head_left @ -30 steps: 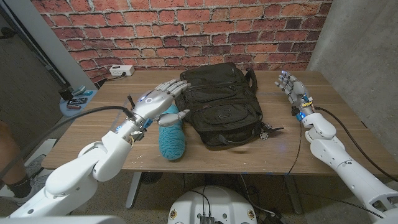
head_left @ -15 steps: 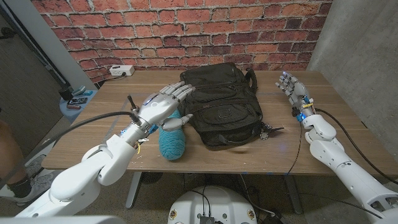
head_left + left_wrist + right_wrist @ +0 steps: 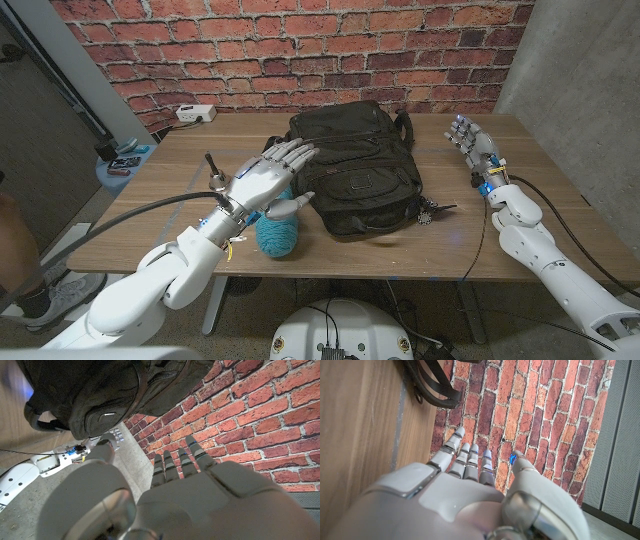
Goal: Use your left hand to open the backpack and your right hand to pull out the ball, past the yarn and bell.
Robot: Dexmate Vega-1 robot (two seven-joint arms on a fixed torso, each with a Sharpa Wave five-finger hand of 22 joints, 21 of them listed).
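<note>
From the head view, a black backpack (image 3: 355,165) lies on the wooden table (image 3: 150,205) in front of a red brick wall (image 3: 300,45). No words or brand marks on the bag can be read. The bag looks closed. A ball of blue-green yarn (image 3: 278,232) sits on the table just beside the bag, on the robot's left. The ball cannot be seen, but the bell can. The left hand (image 3: 262,180) is up in the air above the yarn, right by the bag's left side. Its fingers (image 3: 292,153) are stretched out and spread apart, reaching toward the bag, and they hold nothing. The thumb sticks out over the yarn. The right hand (image 3: 472,135) is on the other side of the bag, well apart from it. Its fingers point up, loose and spread, and they hold nothing too. A white power strip (image 3: 196,113) lies at the far edge of the table.

From the left wrist view, the palm of the left hand (image 3: 200,495) is big and close. Its fingers (image 3: 180,462) are straight and a little apart, with nothing in them. The black backpack (image 3: 107,392) is ahead of them, and the fingers do not touch it here. The right hand (image 3: 111,439) shows small and far off.

From the right wrist view, the right hand (image 3: 465,495) has its fingers (image 3: 470,462) straight and close side by side, pointing at the brick wall (image 3: 530,415). They touch nothing. A black strap (image 3: 432,385) of the bag lies on the table (image 3: 360,425).
</note>
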